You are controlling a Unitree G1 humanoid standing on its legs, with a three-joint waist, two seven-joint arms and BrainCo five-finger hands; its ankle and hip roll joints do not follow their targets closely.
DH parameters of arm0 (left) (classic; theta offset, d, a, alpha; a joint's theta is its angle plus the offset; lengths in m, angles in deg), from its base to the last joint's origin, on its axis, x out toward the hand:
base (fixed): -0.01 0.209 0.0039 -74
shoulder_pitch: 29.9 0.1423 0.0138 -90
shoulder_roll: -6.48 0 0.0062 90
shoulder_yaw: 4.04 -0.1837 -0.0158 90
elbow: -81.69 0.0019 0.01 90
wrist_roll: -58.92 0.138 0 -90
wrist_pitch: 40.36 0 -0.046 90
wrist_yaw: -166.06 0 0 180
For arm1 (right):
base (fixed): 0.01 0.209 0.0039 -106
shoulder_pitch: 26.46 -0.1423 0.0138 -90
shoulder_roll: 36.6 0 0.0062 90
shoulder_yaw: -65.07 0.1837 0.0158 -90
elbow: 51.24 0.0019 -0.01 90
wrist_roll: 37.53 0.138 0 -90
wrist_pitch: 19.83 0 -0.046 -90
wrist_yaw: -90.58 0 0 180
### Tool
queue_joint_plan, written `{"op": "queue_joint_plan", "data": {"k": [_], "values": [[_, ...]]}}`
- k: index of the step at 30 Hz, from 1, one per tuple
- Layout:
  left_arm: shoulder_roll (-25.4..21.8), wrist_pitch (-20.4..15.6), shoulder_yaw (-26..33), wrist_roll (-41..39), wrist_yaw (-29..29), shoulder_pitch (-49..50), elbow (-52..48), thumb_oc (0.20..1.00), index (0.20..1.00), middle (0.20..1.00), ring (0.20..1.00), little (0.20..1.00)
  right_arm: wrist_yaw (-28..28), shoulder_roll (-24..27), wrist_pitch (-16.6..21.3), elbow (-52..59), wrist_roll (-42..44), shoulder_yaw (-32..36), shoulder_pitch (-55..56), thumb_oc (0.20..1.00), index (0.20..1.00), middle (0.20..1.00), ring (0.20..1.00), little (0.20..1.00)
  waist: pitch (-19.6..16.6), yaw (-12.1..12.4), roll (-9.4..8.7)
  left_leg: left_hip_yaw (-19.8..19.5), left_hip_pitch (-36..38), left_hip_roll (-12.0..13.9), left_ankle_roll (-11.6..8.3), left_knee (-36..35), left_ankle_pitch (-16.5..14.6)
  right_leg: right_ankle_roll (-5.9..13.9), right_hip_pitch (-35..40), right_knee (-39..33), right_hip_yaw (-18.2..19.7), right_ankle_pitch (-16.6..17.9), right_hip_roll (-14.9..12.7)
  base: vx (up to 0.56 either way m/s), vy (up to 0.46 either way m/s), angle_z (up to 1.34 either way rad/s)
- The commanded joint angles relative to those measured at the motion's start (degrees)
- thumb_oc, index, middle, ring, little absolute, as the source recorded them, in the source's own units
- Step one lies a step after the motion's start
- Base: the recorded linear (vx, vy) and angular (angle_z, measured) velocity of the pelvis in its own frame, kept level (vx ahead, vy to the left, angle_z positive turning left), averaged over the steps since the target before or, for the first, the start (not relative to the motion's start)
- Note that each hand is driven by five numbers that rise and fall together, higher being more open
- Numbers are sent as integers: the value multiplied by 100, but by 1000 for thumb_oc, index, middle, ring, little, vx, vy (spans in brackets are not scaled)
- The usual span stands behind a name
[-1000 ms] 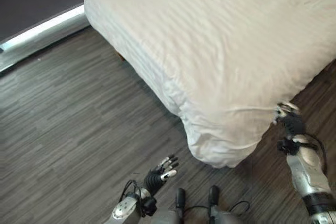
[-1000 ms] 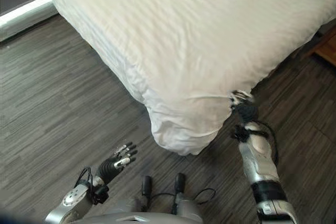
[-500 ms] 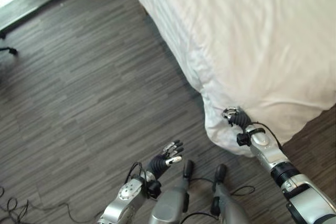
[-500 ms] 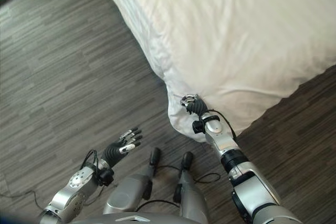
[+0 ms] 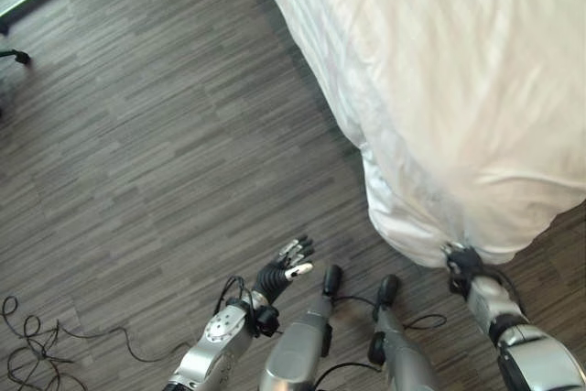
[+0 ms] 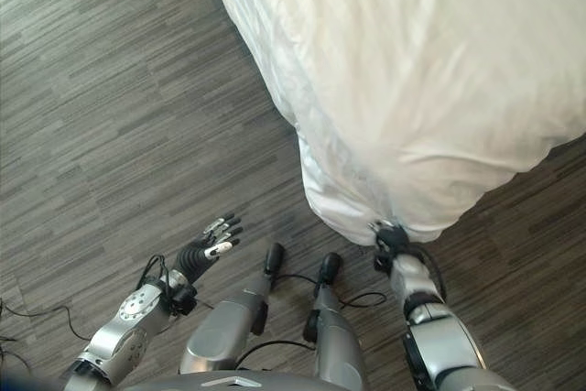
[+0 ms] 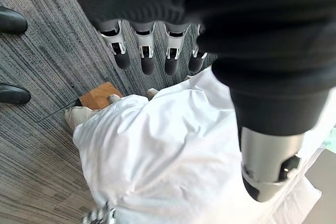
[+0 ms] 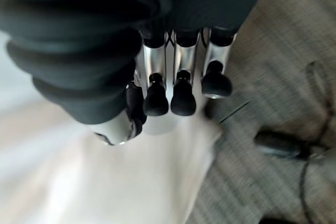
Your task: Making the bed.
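The right hand (image 5: 464,261) pinches the hanging corner of the white duvet (image 5: 439,89) at the bed's foot — likely to tug it straight — while the left hand (image 5: 280,272) hovers open above the floor (image 5: 137,135), holding nothing

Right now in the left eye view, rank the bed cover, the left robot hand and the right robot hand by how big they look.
1. Bed cover, by far the largest.
2 and 3. Left robot hand and right robot hand look about alike; the right one is partly tucked against the cover's hanging corner, so I won't rank them.
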Motion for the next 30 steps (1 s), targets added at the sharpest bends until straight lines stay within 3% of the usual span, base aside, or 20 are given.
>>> {"op": "queue_joint_plan", "data": {"k": [1, 5, 9, 10, 11, 14, 18, 22, 30], "values": [[102, -141, -54, 16, 103, 49, -277, 1000, 1000, 1000, 1000, 1000, -34, 202, -109, -131, 159, 0, 369, 200, 200, 200, 200, 200, -109, -53, 138, -171, -239, 116, -50, 38, 69, 158, 526, 82, -163, -531, 125, 0, 0, 0], [146, -156, 22, 23, 78, 11, -264, 1000, 1000, 1000, 1000, 1000, -46, 44, -102, -142, 267, 222, 885, 200, 200, 200, 200, 200, -140, -216, 99, -94, -229, 140, -52, 38, 65, 150, 495, 82, -74, -500, 137, 3, 21, -7], [120, -184, 210, 37, -28, -6, -209, 1000, 1000, 1000, 1000, 1000, 100, 74, 199, 716, 482, 644, 1618, 200, 200, 200, 200, 200, -334, -587, -71, 51, -11, 171, -65, 38, -8, 135, 606, 85, 86, -499, 167, 7, 14, -19], [115, -182, 207, 37, -29, 6, -214, 1000, 1000, 1000, 1000, 1000, 116, 65, 188, 749, 472, 647, 1647, 664, 664, 664, 664, 664, -335, -583, -73, 52, 1, 171, -65, 38, -11, 135, 617, 85, 88, -501, 167, 20, -6, -14], [113, -201, 271, 49, -41, 36, -177, 1000, 1000, 1000, 1000, 1000, 154, 137, 242, 1157, 316, 709, 1882, 1000, 1000, 1000, 1000, 1000, -397, -671, -111, 81, 65, 175, -66, 38, -34, 134, 661, 106, 117, -514, 168, 13, 3, -13], [111, -249, 456, 124, -59, 119, -99, 1000, 1000, 1000, 1000, 1000, 271, 332, 351, 2761, -295, 977, 2652, 1000, 1000, 1000, 1000, 1000, -638, -925, -168, 171, 364, 175, -59, 38, -112, 131, 840, 293, 190, -628, 152, 45, 30, -16], [259, -254, 722, 272, -55, 266, 55, 1000, 1000, 1000, 1000, 1000, 208, 173, 426, 4682, -959, 1424, 3456, 1000, 1000, 1000, 1000, 1000, -1150, -1191, -169, 351, 943, 226, -56, 38, -224, 173, 1267, 455, 258, -759, 125, 74, 26, -9], [512, -292, 810, 314, -200, 177, 270, 1000, 1000, 1000, 1000, 1000, 43, -204, 446, 5532, -981, 1250, 3551, 1000, 1000, 1000, 1000, 1000, -1542, -1261, -99, 463, 1259, 245, -50, 38, -252, 193, 1540, 459, 299, -784, 116, 14, 10, -24], [849, -367, 874, 489, -510, 26, 568, 1000, 1000, 1000, 1000, 1000, -140, -571, 323, 5889, -866, 558, 3550, 1000, 1000, 1000, 1000, 1000, -1903, -1246, -5, 473, 1571, 231, -43, 38, -269, 179, 1849, 495, 254, -849, 109, -28, 1, -6]]}}
